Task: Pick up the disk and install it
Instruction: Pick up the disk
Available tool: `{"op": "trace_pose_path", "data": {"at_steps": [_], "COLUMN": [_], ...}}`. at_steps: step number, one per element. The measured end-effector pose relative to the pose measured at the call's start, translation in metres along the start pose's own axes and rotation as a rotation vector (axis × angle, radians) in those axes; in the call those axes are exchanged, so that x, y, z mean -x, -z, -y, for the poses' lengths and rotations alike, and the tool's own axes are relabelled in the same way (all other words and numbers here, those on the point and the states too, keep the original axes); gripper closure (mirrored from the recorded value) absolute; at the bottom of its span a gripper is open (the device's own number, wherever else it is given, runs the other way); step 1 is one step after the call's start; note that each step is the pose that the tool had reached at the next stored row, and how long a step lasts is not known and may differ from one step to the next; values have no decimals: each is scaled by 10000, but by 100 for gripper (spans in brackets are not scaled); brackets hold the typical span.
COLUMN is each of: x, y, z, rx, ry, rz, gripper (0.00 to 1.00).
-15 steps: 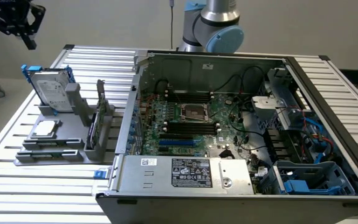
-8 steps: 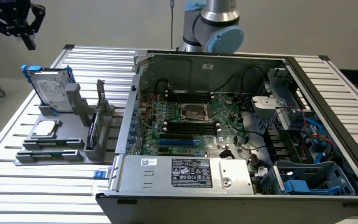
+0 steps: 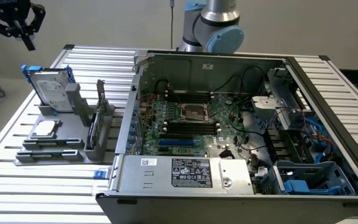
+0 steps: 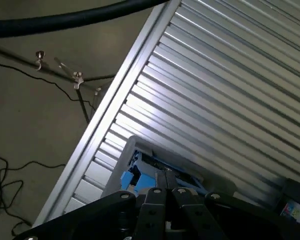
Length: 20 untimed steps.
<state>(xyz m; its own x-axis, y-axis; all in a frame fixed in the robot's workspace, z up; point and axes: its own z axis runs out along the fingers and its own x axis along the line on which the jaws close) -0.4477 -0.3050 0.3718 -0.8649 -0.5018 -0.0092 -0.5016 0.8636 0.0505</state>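
In the exterior view, the tool hangs high at the exterior view's left, above and well apart from everything on the surface. Its fingers are drawn together and hold nothing. The disk stands nearly upright in a grey holder on the surface, clipped in its blue rail frame with the white label facing us. It is just beside the open computer case, on the case's left as this view has it. A small square chip lies flat in the same holder, and a thin green card stands on edge at the holder's side nearest the case. Inside the case, the blue drive cage at the near corner on the exterior view's right looks unoccupied.

In the wrist view, we look down past the tool at the ribbed surface and the floor beyond its edge. The two fingers sit close together, narrow, with nothing between them. Just past their tips we see the blue frame of the disk, so the tool is roughly lined up over it, though clearly apart.

We judge the task barely begun. The disk is not yet grasped or lifted, and both the pick-up and the installation in the case are left to do.
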Motion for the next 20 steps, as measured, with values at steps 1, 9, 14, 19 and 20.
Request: {"op": "trace_pose_path", "data": {"at_steps": [1, 9, 14, 19, 20], "x": [0, 0, 0, 0, 0], "y": [-1, -14, -20, -28, -29], "z": [0, 2, 1, 1, 2], "rx": [2, 21, 23, 27, 28], "ry": [175, 1633, 2551, 3453, 3634], "rz": [-12, -116, -181, -235, -246], "gripper": [89, 89, 89, 89, 89]}}
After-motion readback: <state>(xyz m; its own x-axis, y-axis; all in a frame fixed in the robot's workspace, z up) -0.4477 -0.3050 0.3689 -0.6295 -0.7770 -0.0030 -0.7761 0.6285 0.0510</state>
